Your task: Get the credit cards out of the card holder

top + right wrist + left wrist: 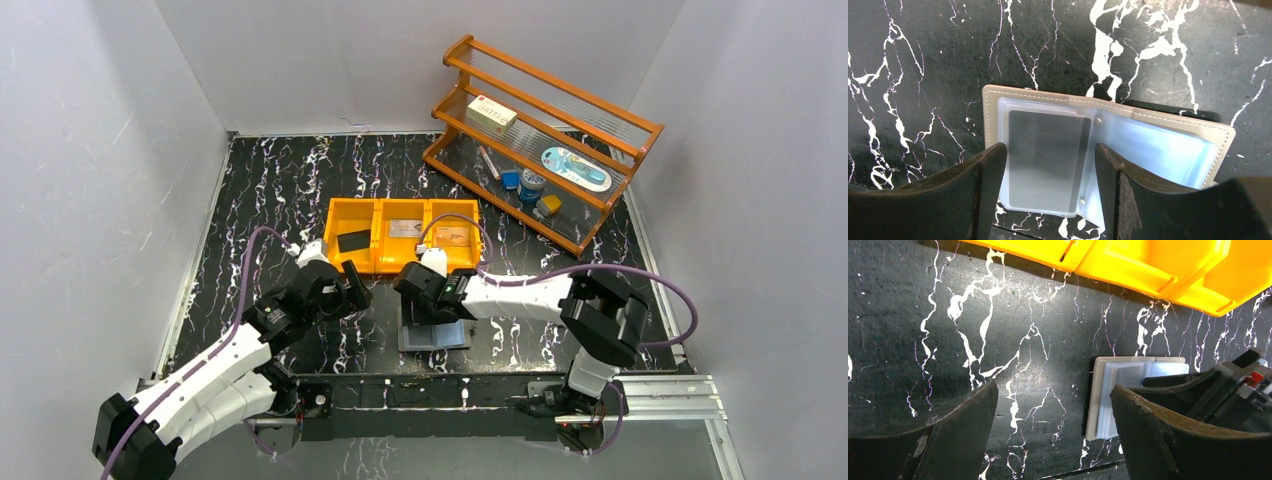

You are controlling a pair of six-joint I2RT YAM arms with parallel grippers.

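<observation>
The card holder (440, 337) lies open on the black marble table, near the front edge. In the right wrist view its left leaf (994, 107) holds a silvery grey credit card (1045, 131) under a clear sleeve; the right leaf (1163, 147) shows only pale blue lining. My right gripper (1049, 150) is open above that card, one finger on each side, gripping nothing. My left gripper (1053, 390) is open over bare table just left of the holder (1108, 390). A black card (353, 241), a silvery card (405, 228) and a tan-orange card (452, 237) lie in the orange bin (382, 262).
The orange three-compartment bin (1148, 270) stands just behind both grippers. A wooden rack (600, 115) at the back right carries a cream box (492, 113) and small items. White walls close in the table on three sides.
</observation>
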